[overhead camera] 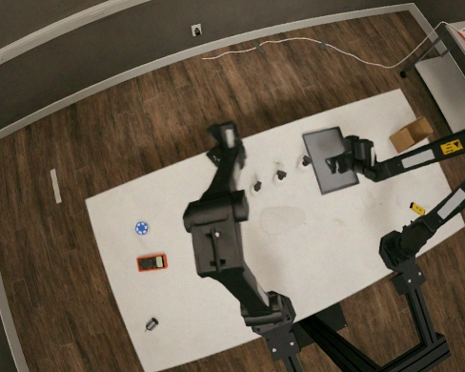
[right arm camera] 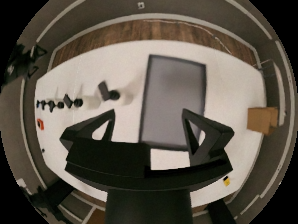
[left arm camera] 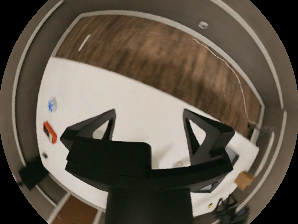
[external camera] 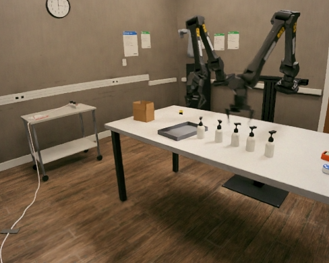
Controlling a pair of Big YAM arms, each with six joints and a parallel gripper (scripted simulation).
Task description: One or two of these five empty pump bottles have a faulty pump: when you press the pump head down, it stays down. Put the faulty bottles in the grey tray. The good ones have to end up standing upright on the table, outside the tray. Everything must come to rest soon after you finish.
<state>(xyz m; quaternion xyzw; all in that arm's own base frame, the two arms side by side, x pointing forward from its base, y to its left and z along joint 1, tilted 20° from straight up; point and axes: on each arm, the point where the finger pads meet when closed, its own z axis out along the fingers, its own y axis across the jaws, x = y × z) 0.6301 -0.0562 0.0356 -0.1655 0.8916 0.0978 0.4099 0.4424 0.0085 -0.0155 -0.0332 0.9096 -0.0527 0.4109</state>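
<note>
Five white pump bottles with black heads stand upright in a row in the exterior view, from the one nearest the tray (external camera: 200, 129) to the far one (external camera: 270, 145). From above, three bottles show (overhead camera: 280, 175); my left arm hides the others. The grey tray (overhead camera: 330, 155) (external camera: 181, 130) is empty and lies at the row's end. My right gripper (overhead camera: 337, 163) (right arm camera: 148, 112) is open and empty, above the tray (right arm camera: 169, 99). My left gripper (overhead camera: 228, 135) (left arm camera: 149, 111) is open and empty, raised high over the table's far side.
A cardboard box (overhead camera: 410, 134) (external camera: 143, 110) stands beyond the tray. A small yellow item (overhead camera: 417, 208) lies near the right arm's base. A blue disc (overhead camera: 141, 228), an orange device (overhead camera: 151, 262) and a small dark item (overhead camera: 151, 324) lie at the other end.
</note>
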